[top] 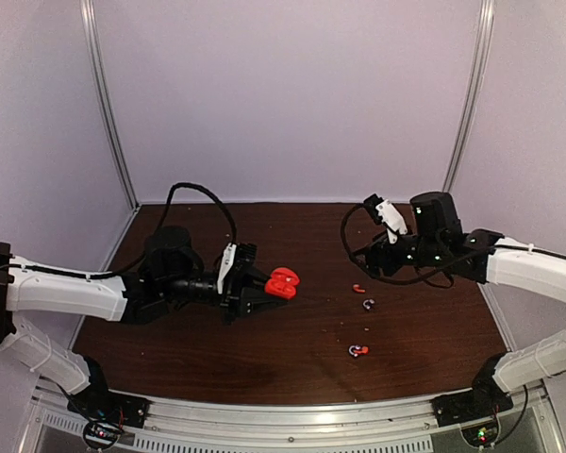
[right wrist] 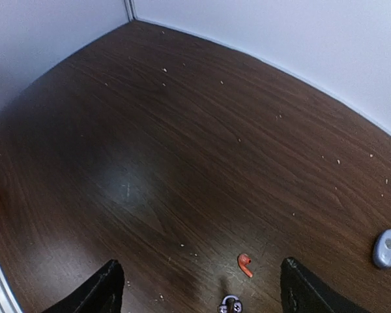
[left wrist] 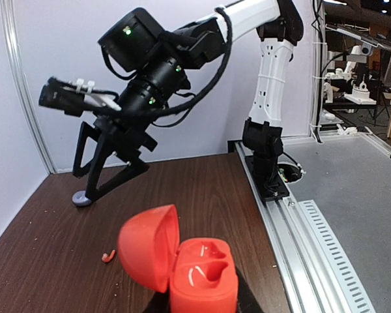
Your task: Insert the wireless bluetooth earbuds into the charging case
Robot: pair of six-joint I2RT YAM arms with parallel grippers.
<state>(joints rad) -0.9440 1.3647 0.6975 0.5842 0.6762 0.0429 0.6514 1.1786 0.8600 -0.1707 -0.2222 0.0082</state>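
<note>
Red earbud (right wrist: 245,264) lies just ahead, between the right gripper's (right wrist: 199,297) parted jaws; the left gripper's (top: 262,286) jaws clamp the open red charging case (top: 283,282).

Bright red charging case (left wrist: 182,261) showing red hollows inside, tiny red earbud (right wrist: 245,264) lying on dark brown wood-grain table (right wrist: 150,163) flecked pale, silvery-grey earbud (top: 368,304) glinting, grey round case (right wrist: 386,248), left arm (top: 66,291) and right arm (top: 538,267) wearing white shells, pale lilac walls (top: 283,94) surrounding.

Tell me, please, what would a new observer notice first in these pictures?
The open red charging case, held in the left tool at the middle of the dark table, stands out first. Then come the tiny earbuds lying on the table beside it, near the open right tool.
</note>
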